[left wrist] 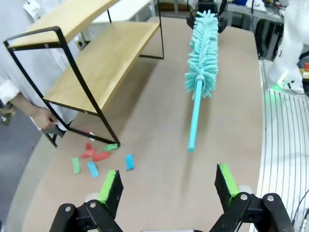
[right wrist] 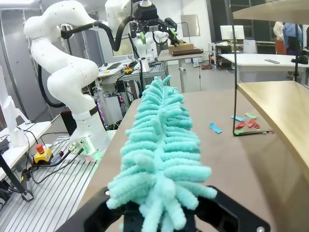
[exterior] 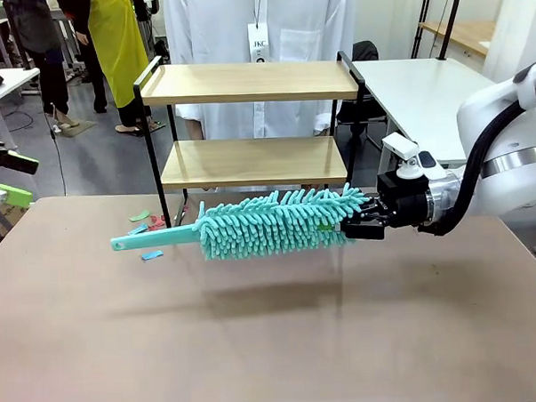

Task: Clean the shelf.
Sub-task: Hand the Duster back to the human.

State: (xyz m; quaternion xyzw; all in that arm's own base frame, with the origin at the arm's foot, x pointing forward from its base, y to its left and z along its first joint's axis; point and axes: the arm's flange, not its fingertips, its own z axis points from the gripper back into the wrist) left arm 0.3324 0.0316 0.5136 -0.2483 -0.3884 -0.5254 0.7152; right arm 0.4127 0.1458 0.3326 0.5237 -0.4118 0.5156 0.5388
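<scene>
While the brown surface (exterior: 274, 343) takes up the near half of the scene, the shelf (exterior: 251, 122) stands at its far edge, just left of centre, both wooden boards bare, with a person in a white coat (exterior: 261, 41) right behind it. From the right comes the right arm, its gripper (exterior: 362, 222) closed on the fluffy tip of a teal duster (exterior: 269, 223), so the head and thin handle stick out leftward, held level above the surface. Duster long axis runs left to right, roughly parallel to the shelf boards, and sits nearer than the shelf and below the lower board. My read: the coming move is a lift and a push toward the far side to bring the head onto a board; the right arm is the one placed for it. At the left edge the left gripper (left wrist: 169, 186) hovers with fingers (left wrist: 110, 186) spread wide and nothing between them, well apart from the duster handle. Small coloured scraps (left wrist: 96, 157) of red, green and blue lie scattered on the surface by the shelf's near-left foot.
</scene>
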